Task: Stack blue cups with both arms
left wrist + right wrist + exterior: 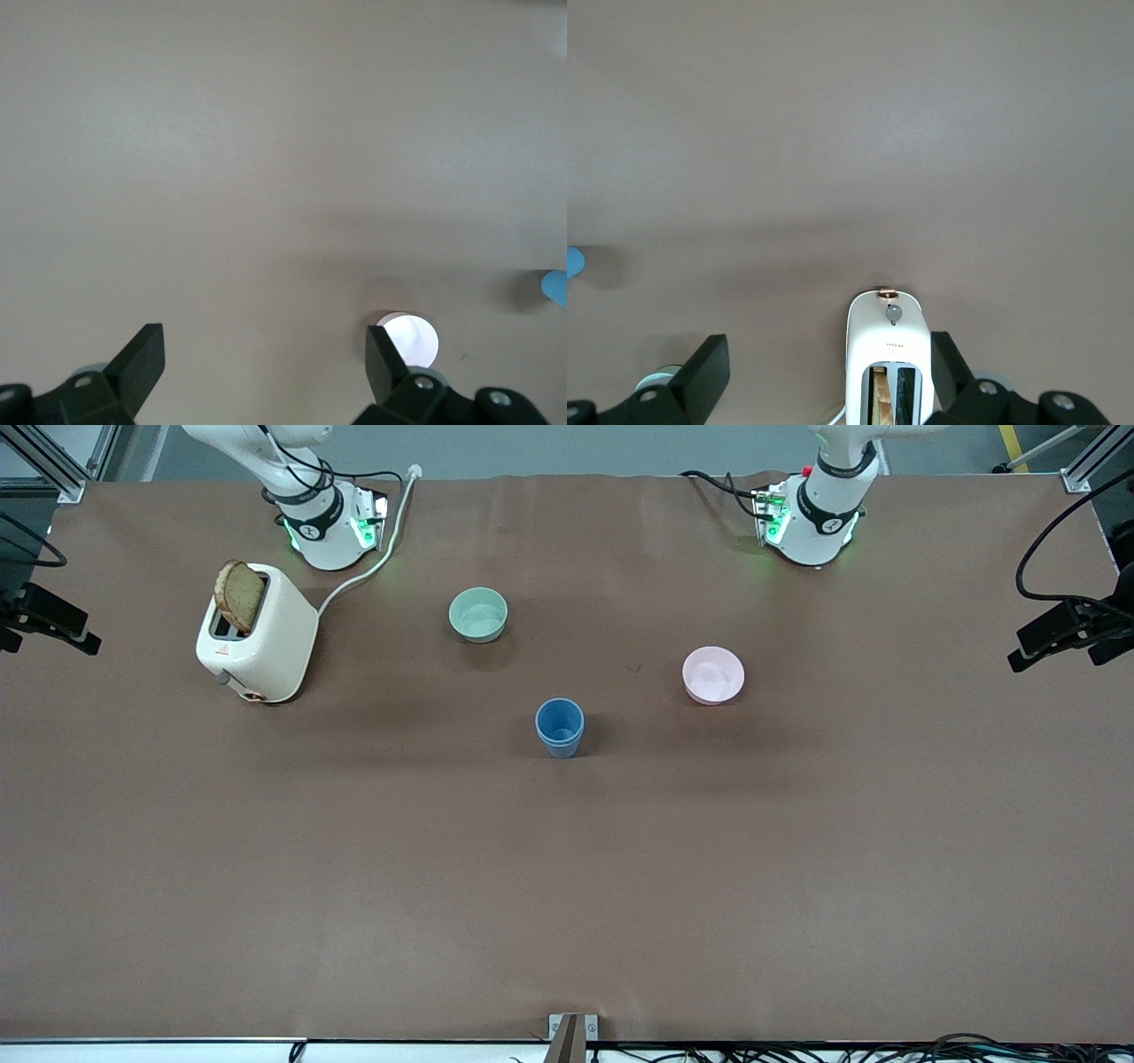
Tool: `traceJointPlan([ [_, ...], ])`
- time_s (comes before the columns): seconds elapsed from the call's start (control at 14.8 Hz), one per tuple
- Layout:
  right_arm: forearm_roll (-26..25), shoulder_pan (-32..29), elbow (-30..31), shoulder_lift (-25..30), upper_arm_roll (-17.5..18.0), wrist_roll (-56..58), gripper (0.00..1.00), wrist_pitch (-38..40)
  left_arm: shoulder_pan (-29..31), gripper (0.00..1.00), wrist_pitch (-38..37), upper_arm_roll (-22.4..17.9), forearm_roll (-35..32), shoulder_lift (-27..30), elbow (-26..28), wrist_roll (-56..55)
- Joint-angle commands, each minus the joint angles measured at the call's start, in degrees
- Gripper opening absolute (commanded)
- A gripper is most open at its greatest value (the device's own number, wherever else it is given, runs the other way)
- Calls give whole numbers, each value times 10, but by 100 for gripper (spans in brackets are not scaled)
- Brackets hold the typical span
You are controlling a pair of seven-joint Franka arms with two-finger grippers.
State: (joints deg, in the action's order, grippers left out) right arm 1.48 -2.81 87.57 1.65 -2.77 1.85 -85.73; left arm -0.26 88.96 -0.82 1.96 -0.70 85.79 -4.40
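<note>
A blue cup [559, 727] stands upright mid-table, between the mint-green bowl [478, 615] and the pink bowl [712, 675] and nearer to the front camera than both. A second rim line shows inside it, as if two blue cups sit nested; no other blue cup shows. Its edge shows in the left wrist view [555, 289] and in the right wrist view [573, 263]. Both grippers show at the side edges of the front view, where the arm bases show too. My left gripper [264, 341] is open and empty, high over the table by the pink bowl [409, 339]. My right gripper [828, 350] is open and empty, high over the toaster [889, 354].
A white toaster [259, 634] with a slice of bread [240, 595] in it stands toward the right arm's end, its cord running to the right arm's base [321, 527]. The left arm's base [817, 518] stands at the table's edge.
</note>
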Motion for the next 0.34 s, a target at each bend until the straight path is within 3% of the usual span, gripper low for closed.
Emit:
traceJointPlan([
  [0.0,-8,-4,3,5,3,6,100,3,1,100,-1,4,-11,-2,-9,8],
  [0.27,-8,-4,3,5,3,6,100,3,0,100,-2,5,-10,0,-9,8],
])
